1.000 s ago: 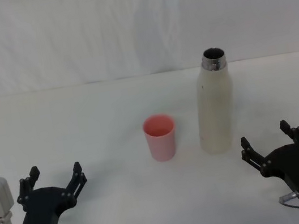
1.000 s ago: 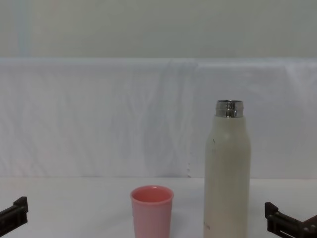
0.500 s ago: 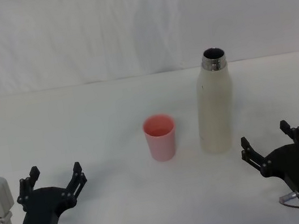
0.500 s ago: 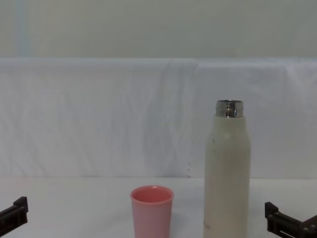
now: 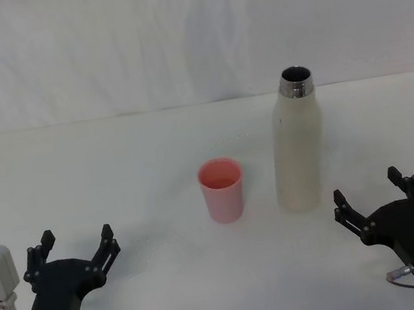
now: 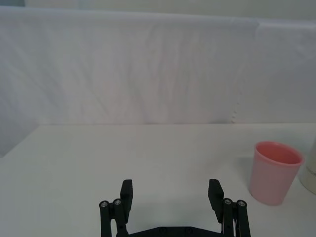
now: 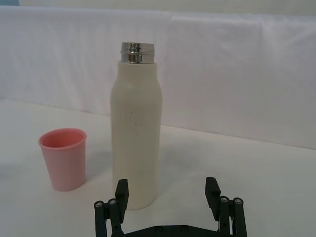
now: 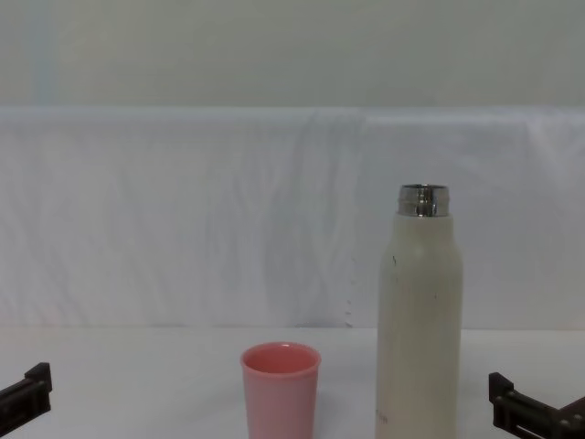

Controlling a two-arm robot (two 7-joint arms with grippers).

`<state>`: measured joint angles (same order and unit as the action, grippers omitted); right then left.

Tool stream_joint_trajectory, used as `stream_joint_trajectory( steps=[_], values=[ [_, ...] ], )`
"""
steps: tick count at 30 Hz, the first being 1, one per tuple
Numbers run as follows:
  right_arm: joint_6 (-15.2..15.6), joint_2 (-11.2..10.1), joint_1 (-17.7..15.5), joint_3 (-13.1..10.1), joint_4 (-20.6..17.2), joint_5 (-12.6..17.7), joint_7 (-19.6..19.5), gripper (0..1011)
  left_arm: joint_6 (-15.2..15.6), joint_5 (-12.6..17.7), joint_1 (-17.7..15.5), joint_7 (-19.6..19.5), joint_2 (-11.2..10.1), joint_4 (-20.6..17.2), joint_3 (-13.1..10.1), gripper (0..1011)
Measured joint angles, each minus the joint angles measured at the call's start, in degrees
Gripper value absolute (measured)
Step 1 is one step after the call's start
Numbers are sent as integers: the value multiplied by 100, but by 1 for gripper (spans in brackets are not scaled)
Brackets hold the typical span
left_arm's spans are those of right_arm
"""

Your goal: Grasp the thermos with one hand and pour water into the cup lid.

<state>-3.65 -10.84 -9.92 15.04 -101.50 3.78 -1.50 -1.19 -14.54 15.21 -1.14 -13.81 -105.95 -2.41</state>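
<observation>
I see the tall cream-white steel-necked thermos (image 5: 298, 148) upright on the white surface (image 5: 114, 170), the small salmon-pink plastic cup lid (image 5: 222, 190) just left of it. My right claw (image 5: 375, 202) sits spread near the thermos; my left claw (image 5: 76, 249), also spread, is well apart from it.

No writing, label, brand mark or number can be read anywhere here. The thermos (image 7: 136, 143) has a plain cream body with only a few small dark specks on it, no lettering. The cup lid (image 7: 63, 158) is smooth pink with nothing printed on it.
</observation>
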Motion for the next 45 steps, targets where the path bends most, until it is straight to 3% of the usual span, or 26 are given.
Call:
stream_joint_trajectory(
  steps=[19,38,45],
  values=[
    [4,16,10,-11,14,1,15,1001,0,0,0,0,0,0,0,1001],
    [140,275,248,-177,195,18,516,1001,0,0,0,0,0,0,0,1001],
    [346,308,391,-314,310,222,859,1001,0,0,0,0,0,0,0,1001]
  ],
)
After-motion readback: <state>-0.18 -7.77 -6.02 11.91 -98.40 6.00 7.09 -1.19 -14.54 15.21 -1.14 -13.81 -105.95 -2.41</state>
